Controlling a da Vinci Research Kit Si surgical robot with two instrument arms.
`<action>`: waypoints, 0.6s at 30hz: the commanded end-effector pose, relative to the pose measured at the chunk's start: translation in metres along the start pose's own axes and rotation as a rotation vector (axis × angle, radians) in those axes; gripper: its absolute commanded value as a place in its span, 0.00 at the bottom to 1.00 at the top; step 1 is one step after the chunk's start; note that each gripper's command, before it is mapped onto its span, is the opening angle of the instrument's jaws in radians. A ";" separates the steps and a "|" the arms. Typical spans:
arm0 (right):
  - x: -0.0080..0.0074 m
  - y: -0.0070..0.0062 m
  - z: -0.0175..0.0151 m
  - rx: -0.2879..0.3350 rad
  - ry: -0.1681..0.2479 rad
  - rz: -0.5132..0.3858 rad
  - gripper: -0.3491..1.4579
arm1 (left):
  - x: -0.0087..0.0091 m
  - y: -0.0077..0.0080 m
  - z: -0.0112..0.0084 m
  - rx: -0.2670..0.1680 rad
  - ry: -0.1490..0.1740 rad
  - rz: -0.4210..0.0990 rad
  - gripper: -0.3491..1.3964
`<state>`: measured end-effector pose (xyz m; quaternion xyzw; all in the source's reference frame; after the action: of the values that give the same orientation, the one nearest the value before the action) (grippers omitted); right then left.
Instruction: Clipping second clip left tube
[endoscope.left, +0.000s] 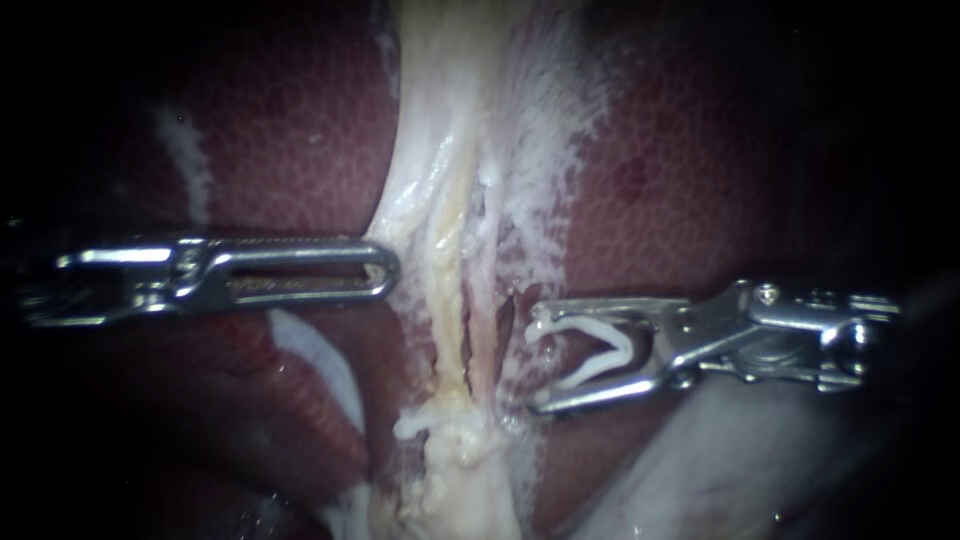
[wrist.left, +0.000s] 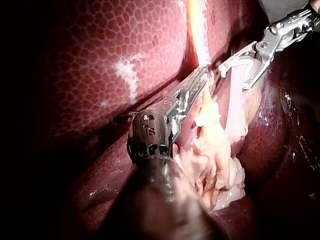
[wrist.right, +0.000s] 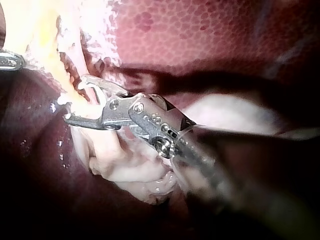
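While beside the tube (endoscope.left: 487, 345), right instrument (endoscope.left: 531, 366) with 1 clip (endoscope.left: 598, 370) in jaws.

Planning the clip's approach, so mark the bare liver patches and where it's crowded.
Bare liver lies above the left instrument, and above the right instrument holding its clip. Crowded between their tips, around the pale tubes.

Open white clip (endoscope.left: 629, 348) beside pale tube (endoscope.left: 452, 290)

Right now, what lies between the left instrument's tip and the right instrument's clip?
Only the pale tubes and wispy tissue, shown in the endoscope view.
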<state>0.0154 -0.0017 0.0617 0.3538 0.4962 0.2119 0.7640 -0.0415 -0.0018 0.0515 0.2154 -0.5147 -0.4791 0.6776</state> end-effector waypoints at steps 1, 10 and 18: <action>-0.0001 0.0002 0.0004 0.002 -0.003 0.002 0.51 | -0.0001 -0.0002 -0.0001 0.000 -0.001 0.000 0.00; -0.0015 0.0013 0.0030 0.016 -0.022 0.008 0.50 | -0.0008 -0.0014 -0.0010 0.009 -0.012 -0.004 0.00; -0.0024 0.0018 0.0054 0.029 -0.027 0.013 0.50 | -0.0009 -0.0018 -0.0013 0.010 -0.012 -0.004 0.00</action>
<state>0.0196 -0.0040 0.0659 0.3715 0.4869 0.2036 0.7639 -0.0412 -0.0021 0.0492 0.2169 -0.5204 -0.4796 0.6724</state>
